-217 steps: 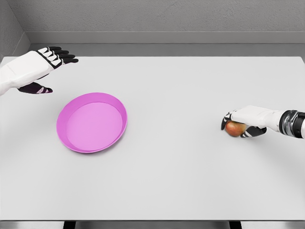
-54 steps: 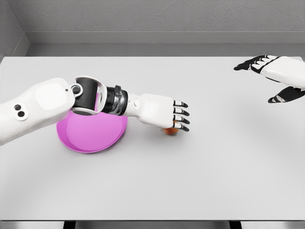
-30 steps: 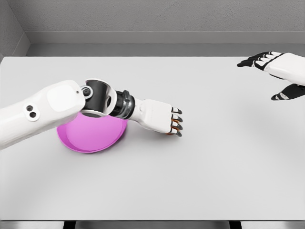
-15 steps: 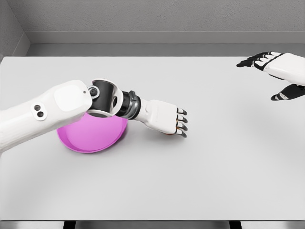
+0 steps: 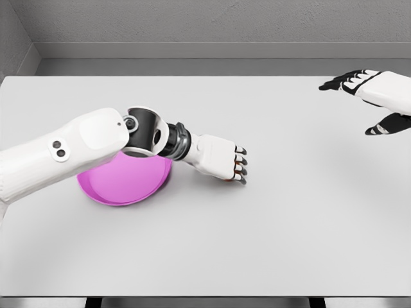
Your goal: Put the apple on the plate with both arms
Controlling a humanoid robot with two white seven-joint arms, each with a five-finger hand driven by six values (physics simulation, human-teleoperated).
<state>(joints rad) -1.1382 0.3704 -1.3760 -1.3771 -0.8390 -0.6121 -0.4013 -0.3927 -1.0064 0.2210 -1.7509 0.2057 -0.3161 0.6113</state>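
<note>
Now the left hand [image 5: 221,162] is stretched out over the middle of the flat white table [image 5: 270,224], palm down, its white back turned up to the camera. The black-tipped fingers [image 5: 240,168] are curled downward and drawn close together, cupping over something on the table surface. Only a thin reddish-orange sliver shows below the hand's lower edge, just beside the fingertips: that is the small red apple [image 5: 228,179], almost wholly hidden under the palm. The hand sits on top of it and looks closed around it, though how firmly the fingers grip it cannot be made out from this view. Apple and hand appear to be down at the table, not lifted.

Left of the hand lies the round pink plastic plate [image 5: 122,183], shallow with a raised rim. The left arm's bulky white forearm and black elbow joint pass across the plate's upper half and cover it. The apple lies just beside the plate's right rim, outside it, on bare table.

Over at the far right edge the right hand [image 5: 369,96] hangs in the air above the table's back corner, fingers spread and relaxed, holding nothing, well apart from apple and plate.
</note>
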